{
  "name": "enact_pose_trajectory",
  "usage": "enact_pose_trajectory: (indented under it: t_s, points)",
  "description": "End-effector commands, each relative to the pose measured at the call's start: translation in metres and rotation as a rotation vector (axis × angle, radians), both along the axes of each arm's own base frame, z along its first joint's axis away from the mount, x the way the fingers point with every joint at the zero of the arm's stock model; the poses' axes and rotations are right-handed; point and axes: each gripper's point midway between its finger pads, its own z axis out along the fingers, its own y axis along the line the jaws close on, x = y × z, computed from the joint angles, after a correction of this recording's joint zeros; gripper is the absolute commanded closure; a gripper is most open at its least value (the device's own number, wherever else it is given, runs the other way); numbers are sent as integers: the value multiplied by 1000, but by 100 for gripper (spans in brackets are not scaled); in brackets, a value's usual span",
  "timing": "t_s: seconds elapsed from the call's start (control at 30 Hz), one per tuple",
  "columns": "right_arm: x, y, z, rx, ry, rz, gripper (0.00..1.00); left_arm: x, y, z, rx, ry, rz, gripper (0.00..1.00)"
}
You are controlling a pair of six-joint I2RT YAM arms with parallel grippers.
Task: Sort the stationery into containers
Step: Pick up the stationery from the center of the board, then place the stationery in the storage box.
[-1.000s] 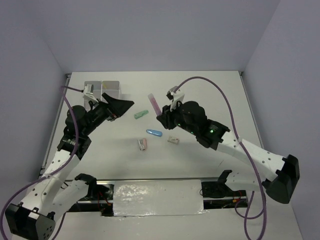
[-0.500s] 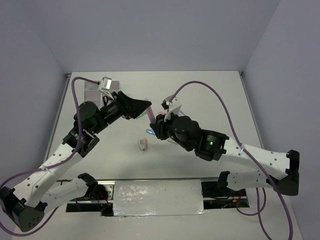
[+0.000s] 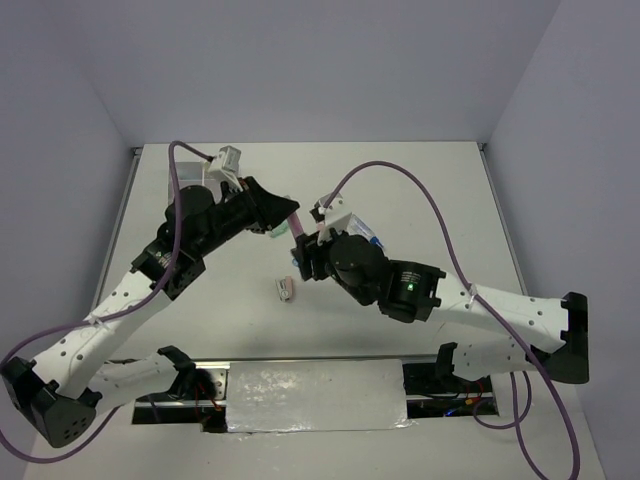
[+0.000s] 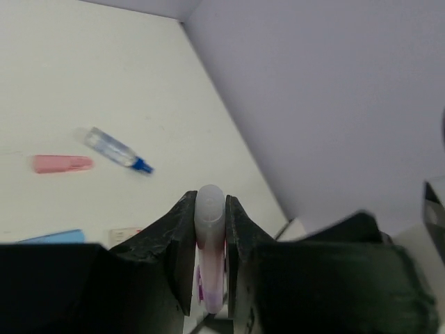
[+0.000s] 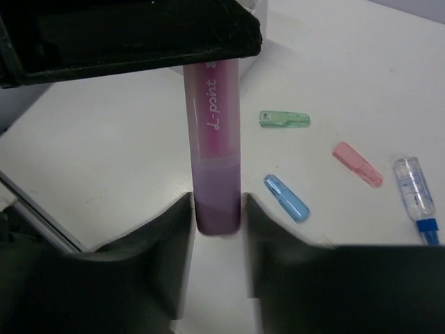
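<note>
A pink and purple capped stick (image 5: 213,139) hangs in the air between my two grippers. My left gripper (image 4: 209,200) is shut on its whitish upper end (image 4: 210,236), both fingers pressed against it. My right gripper (image 5: 217,202) stands open around the purple lower end, with a thin gap on each side. In the top view the stick (image 3: 297,230) is above the middle of the table. The containers (image 3: 190,176) at the far left are mostly hidden behind my left arm.
On the table lie a green stick (image 5: 284,120), a pink one (image 5: 357,164), a blue one (image 5: 286,197) and a clear blue-tipped pen (image 5: 415,197). A small pink and white piece (image 3: 287,290) sits nearer the front. The walls close in at the back and sides.
My left gripper has swung right to the stick and shut on its upper end. My right gripper, which was holding the stick, has opened its jaws.
</note>
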Motion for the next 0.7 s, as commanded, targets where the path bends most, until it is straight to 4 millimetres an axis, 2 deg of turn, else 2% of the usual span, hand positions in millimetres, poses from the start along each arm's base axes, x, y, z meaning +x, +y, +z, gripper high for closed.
enact_pose_trajectory:
  t_s: [0.0,0.03,0.07,0.1,0.13,0.17,0.2,0.23,0.27,0.3,0.33,0.37,0.4,0.43,0.47,0.5,0.53,0.57,0.6,0.63,0.67]
  points:
    - [3,-3,20,85,-54,22,1,18,21,17,158,-94,117,100]
    - [6,-10,21,114,-39,38,0,30,29,11,216,-89,171,100]
    - [7,-19,5,105,-12,16,0,46,51,21,291,-123,303,100]
    - [8,-32,8,127,-20,-13,0,55,69,11,368,-83,378,100]
    - [16,-45,3,129,-21,-63,0,70,79,-1,431,-50,440,100]
    - [17,-56,-14,109,-5,-86,0,84,102,8,467,-46,557,100]
    - [15,-68,-9,146,-6,-101,0,97,126,6,497,-24,646,100]
    - [17,-77,-21,133,5,-115,0,113,145,1,529,-3,750,100]
    - [17,-84,-23,137,7,-121,0,123,160,-1,533,11,810,100]
    - [13,-92,-22,150,1,-117,0,141,185,-5,529,25,898,100]
    - [13,-97,-23,153,2,-125,0,150,198,-4,518,27,949,100]
    - [10,-102,-21,164,-1,-126,0,158,225,-3,508,38,1045,100]
    - [8,-103,-22,172,2,-122,0,169,235,-11,524,48,1086,100]
    - [3,-102,-31,161,19,-96,0,185,264,-5,523,16,1221,100]
    - [2,-101,-33,160,23,-92,0,187,264,3,514,-14,1228,100]
    - [1,-103,-35,155,30,-92,0,193,278,6,504,-29,1271,100]
    - [1,-103,-40,142,35,-89,0,203,285,-2,510,-20,1284,100]
    - [-1,-105,-43,123,36,-84,0,209,302,4,486,-26,1321,100]
    - [-1,-108,-46,108,40,-90,0,220,308,-11,502,4,1325,100]
    - [-1,-110,-44,105,40,-97,0,225,312,-15,502,10,1322,100]
    - [-2,-114,-43,107,37,-98,0,229,321,-11,494,-7,1345,100]
